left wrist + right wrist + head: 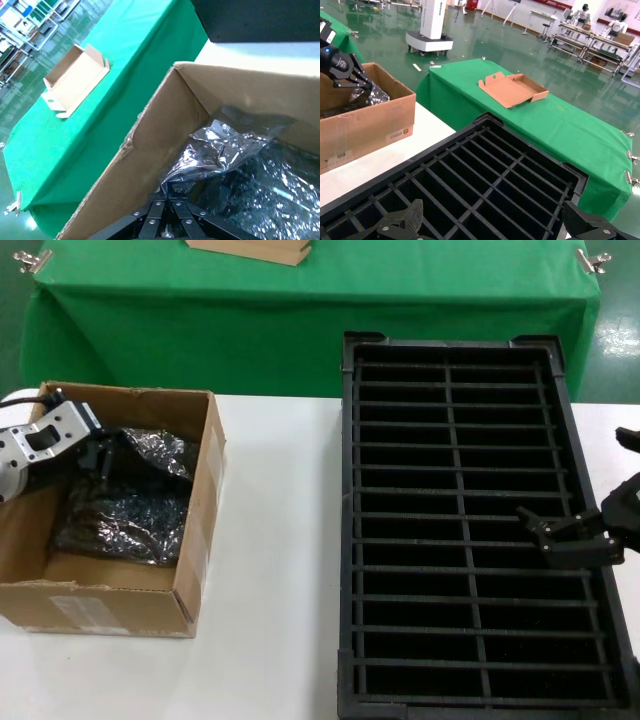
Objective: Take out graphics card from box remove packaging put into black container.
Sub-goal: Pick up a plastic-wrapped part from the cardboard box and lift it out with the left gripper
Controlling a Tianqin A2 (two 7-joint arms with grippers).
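Left of frame: my left tool (97,453) in box (195,510), pinching bag (150,455). Right: right tool (560,530) wide over black tray (345,540).

A white table (280,570) fills the near ground, and behind it, toward twelve o'clock, a green cloth (300,320) drapes a second surface, pinned by metal clips (594,260) at its ten and two o'clock corners. A flat tan box (512,90) lies open on the cloth, near its far edge. Past the cloth the glossy green floor (485,45) carries a white machine base (430,37) and, toward one o'clock, racks (600,45) of equipment.
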